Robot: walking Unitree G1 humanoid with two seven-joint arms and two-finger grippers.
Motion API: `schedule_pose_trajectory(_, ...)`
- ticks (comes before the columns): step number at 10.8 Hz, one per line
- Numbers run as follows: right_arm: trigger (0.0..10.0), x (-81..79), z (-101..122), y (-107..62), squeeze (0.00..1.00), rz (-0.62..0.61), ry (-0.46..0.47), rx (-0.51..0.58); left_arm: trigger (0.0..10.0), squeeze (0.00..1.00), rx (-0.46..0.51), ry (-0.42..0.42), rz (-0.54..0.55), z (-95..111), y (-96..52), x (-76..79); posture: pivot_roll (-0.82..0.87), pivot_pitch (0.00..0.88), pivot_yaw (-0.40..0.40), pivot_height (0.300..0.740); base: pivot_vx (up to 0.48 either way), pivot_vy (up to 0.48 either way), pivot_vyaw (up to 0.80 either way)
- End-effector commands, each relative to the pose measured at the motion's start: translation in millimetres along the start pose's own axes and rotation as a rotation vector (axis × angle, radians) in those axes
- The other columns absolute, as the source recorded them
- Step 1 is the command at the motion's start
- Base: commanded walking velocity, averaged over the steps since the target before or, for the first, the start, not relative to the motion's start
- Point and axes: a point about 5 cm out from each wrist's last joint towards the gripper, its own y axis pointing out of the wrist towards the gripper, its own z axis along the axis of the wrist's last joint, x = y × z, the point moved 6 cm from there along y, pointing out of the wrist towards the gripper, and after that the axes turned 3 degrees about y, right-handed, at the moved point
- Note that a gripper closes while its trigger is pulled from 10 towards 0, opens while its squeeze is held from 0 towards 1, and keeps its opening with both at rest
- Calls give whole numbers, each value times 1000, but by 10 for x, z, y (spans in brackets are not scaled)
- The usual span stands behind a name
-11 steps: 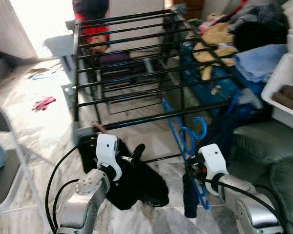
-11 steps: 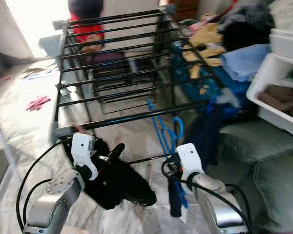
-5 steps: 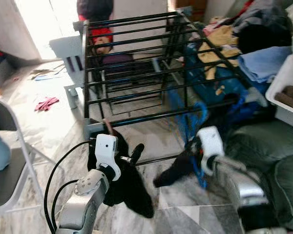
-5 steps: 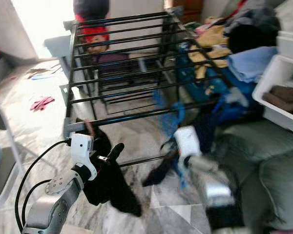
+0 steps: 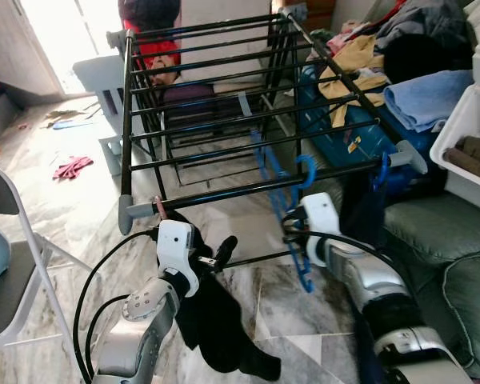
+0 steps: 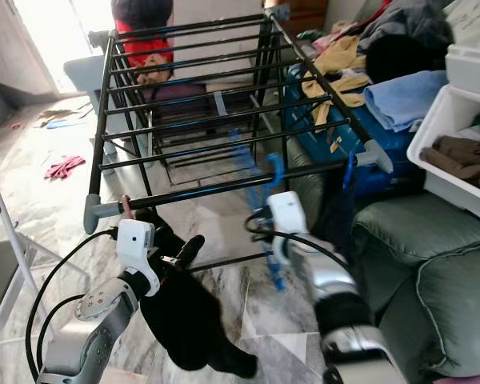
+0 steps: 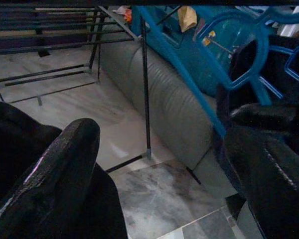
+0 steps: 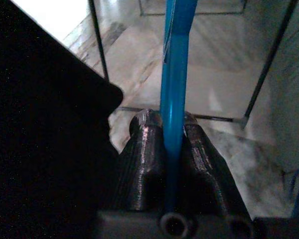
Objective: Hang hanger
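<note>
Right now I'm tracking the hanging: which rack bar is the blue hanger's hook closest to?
The blue hanger hook sits at the nearest top bar, the front rail of the rack; the others lie farther back.

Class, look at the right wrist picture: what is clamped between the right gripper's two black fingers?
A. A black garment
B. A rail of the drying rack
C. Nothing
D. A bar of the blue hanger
D: the right gripper has its fingers closed on either side of a bar of the blue hanger.
</note>
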Motion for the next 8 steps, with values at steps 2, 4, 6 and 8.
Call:
schedule_pose_trajectory(2,10000,-113,101,102,0,36,17,-9,10000,0,-1,14,0,17,-8,-15,-66,0,71,740,0,0,0)
schedule_pose_trajectory(4,10000,-82,-98,142,0,36,32,-88,10000,0,-1,13,1,16,-4,-10,-66,0,66,740,0,0,0)
schedule_pose_trajectory(6,10000,-41,-303,146,0,38,18,-148,10000,0,0,14,0,20,6,-6,-68,0,66,740,0,0,0)
schedule_pose_trajectory(8,10000,23,-355,149,0,17,20,-154,10000,0,-3,15,-5,16,21,-2,-69,0,70,740,0,0,0)
